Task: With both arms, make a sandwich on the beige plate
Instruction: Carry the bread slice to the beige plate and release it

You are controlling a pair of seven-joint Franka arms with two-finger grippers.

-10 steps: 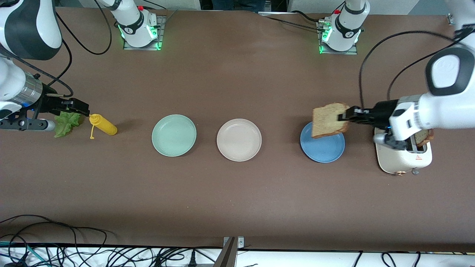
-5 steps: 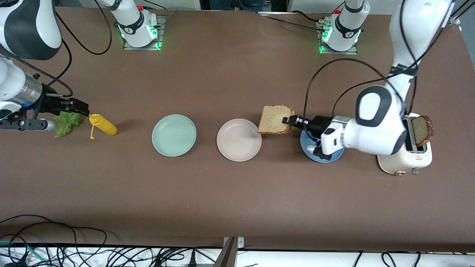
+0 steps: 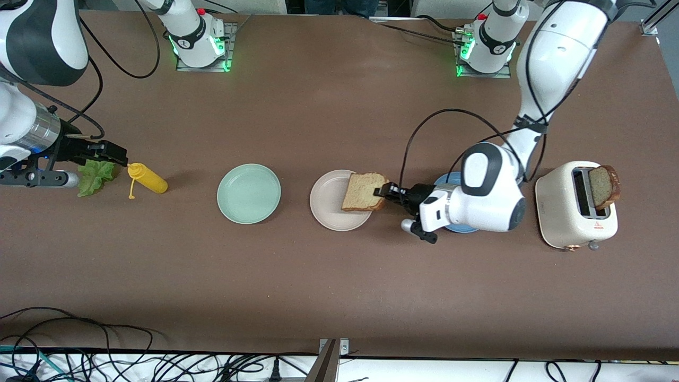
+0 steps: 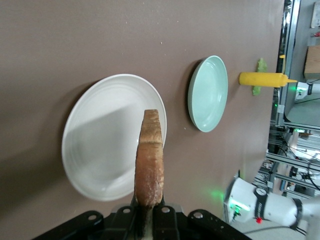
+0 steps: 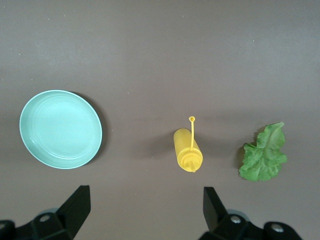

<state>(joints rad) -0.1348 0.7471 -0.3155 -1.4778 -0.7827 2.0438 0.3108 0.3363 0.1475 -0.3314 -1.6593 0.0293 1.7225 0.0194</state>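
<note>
My left gripper [image 3: 383, 192] is shut on one edge of a light brown bread slice [image 3: 363, 192]. It holds the slice over the part of the beige plate [image 3: 329, 204] toward the left arm's end of the table. The left wrist view shows the bread slice [image 4: 150, 160] edge-on in the left gripper [image 4: 149, 212], with the beige plate [image 4: 100, 135] under it. Whether bread and plate touch I cannot tell. A second slice [image 3: 604, 185] sticks up from the toaster [image 3: 575, 212]. The lettuce leaf [image 3: 95, 176] lies at the right arm's end. Above it, my right gripper [image 3: 114, 154] waits open; the right gripper [image 5: 145, 200] holds nothing.
A mint green plate [image 3: 248, 193] lies beside the beige one, toward the right arm's end. A yellow squeeze bottle [image 3: 147, 179] stands upright between that plate and the lettuce. The blue plate [image 3: 461, 229] is mostly hidden under the left wrist.
The left arm has carried the bread slice from over the blue plate to over the beige plate and brought it lower. The right arm has not moved.
</note>
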